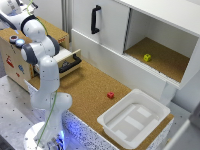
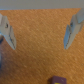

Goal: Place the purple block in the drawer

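Note:
In the wrist view my gripper [image 2: 39, 45] is open, its two pale fingers [image 2: 72, 30] spread wide above the brown cork surface with nothing between them. A sliver of the purple block [image 2: 57, 80] shows at the edge of that view, outside the fingers. In the exterior view the drawer [image 1: 67, 57] with its black bar handle stands pulled out of the light-brown wooden box [image 1: 12, 62] at the exterior view's left. The arm [image 1: 42, 70] stands in front of it and hides both the gripper and the purple block there.
A red block [image 1: 110, 95] lies on the cork top. A white plastic tub [image 1: 132, 120] sits near the front right edge. Behind is a white cabinet with a black vertical handle [image 1: 95, 20], and a yellow block [image 1: 147, 57] lies in its open compartment.

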You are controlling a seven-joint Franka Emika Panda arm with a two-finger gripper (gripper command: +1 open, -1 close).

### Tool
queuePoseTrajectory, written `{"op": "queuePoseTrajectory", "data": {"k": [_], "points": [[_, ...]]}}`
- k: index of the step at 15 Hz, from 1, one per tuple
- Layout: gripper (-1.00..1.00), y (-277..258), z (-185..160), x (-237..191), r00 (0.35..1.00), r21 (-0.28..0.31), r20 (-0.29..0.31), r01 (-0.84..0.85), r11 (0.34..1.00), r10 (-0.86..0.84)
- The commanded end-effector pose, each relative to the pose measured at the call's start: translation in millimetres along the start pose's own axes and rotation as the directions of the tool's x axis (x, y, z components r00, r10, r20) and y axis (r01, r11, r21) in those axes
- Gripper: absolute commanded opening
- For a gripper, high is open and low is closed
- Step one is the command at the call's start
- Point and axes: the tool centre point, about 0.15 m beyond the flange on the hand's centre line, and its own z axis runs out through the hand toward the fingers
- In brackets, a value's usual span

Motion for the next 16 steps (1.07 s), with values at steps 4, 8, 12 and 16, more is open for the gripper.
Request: {"op": "queuePoseTrajectory", "data": {"k": [4, 8, 12, 16], "points": [[1.0, 26, 82, -76, 0.98, 0.115, -0.197, 0.028, 0.993, -0.005], [1.0, 21, 113, -69, 0.969, 0.125, -0.249, 0.035, 0.992, -0.002], [1.0, 5, 123, -69, 0.965, 0.136, -0.263, 0.025, 0.99, 0.011], [-1.0, 4, 127, -80, 0.966, 0.134, -0.253, -0.014, 0.991, 0.048]]}}
